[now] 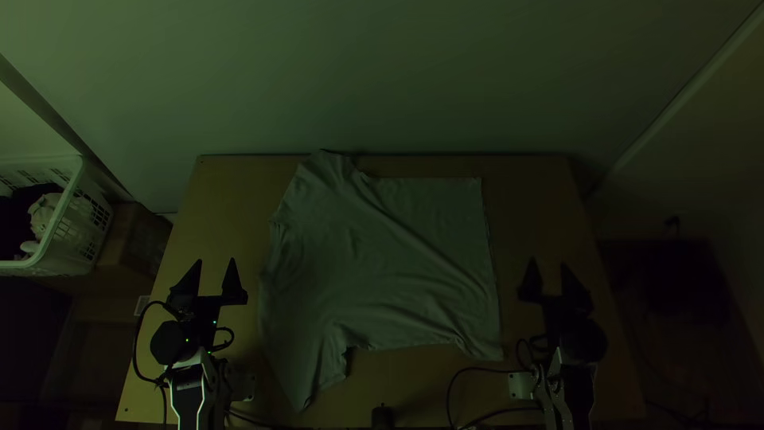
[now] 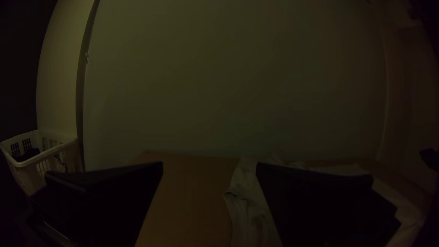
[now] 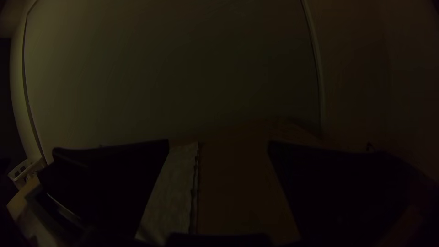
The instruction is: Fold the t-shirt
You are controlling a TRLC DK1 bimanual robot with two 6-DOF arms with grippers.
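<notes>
The grey t-shirt (image 1: 374, 271) lies spread on the table with some wrinkles, its hem side to the right and its sleeves toward the far and near edges at the left. Left of the shirt, my left gripper (image 1: 216, 271) stands open with nothing between its fingers. My right gripper (image 1: 549, 275) is open and empty to the right of the hem. In the left wrist view, part of the shirt (image 2: 244, 206) shows beside the left gripper (image 2: 209, 169). The right wrist view has the shirt's straight edge (image 3: 176, 192) between the fingers of the right gripper (image 3: 218, 145), farther off.
A white laundry basket (image 1: 60, 223) with dark and light cloth stands off the table's left side. Bare wooden table (image 1: 541, 199) surrounds the shirt. A small dark object (image 1: 383, 416) sits at the near edge, and cables loop beside both arms.
</notes>
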